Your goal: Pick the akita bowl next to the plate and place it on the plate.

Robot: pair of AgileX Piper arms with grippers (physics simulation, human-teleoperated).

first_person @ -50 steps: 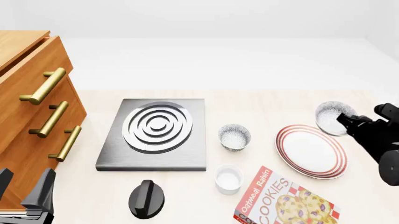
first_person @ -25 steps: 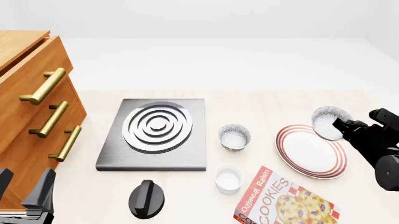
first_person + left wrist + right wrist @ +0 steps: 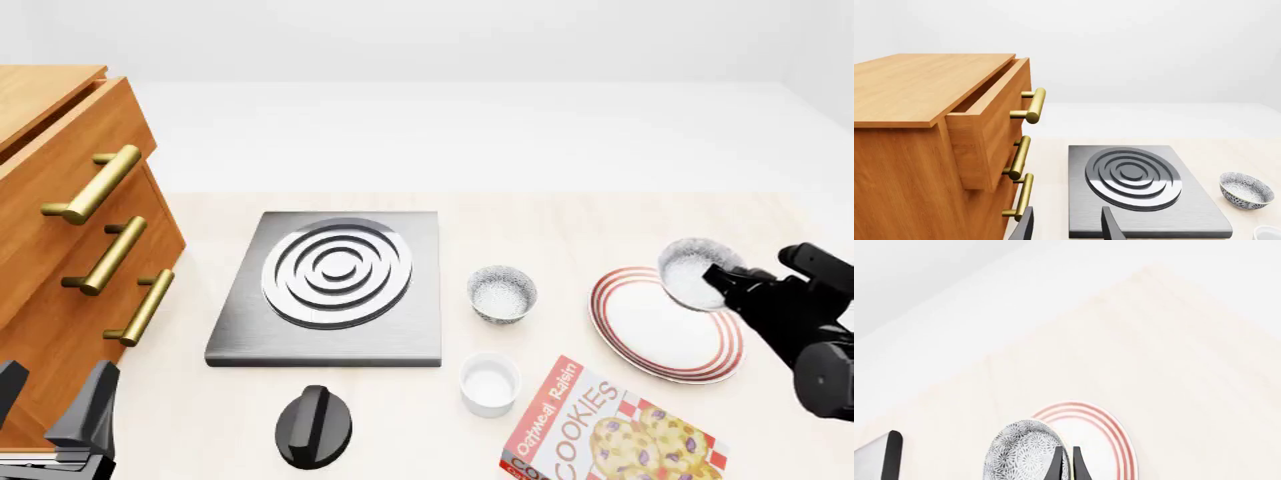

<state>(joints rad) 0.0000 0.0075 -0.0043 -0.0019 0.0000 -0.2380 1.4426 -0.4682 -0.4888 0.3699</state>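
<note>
2 speckled bowls show from the front: the right gripper (image 3: 718,278) is clamped on the rim of the akita bowl (image 3: 694,270), tilted above the far right edge of the red-ringed plate (image 3: 663,325); the twin bowl (image 3: 502,293) sits between the brushed-metal stove plate (image 3: 334,288) and the plate. Near the table's front edge lie a smooth white cup (image 3: 490,383), a black knob (image 3: 312,425) and a cookie box (image 3: 611,430). Left wrist view: the left gripper (image 3: 1066,227) has its fingers apart beside the wooden drawers (image 3: 934,150). Right wrist view: thin fingers (image 3: 1077,466) pinch the bowl's patterned wall.
</note>
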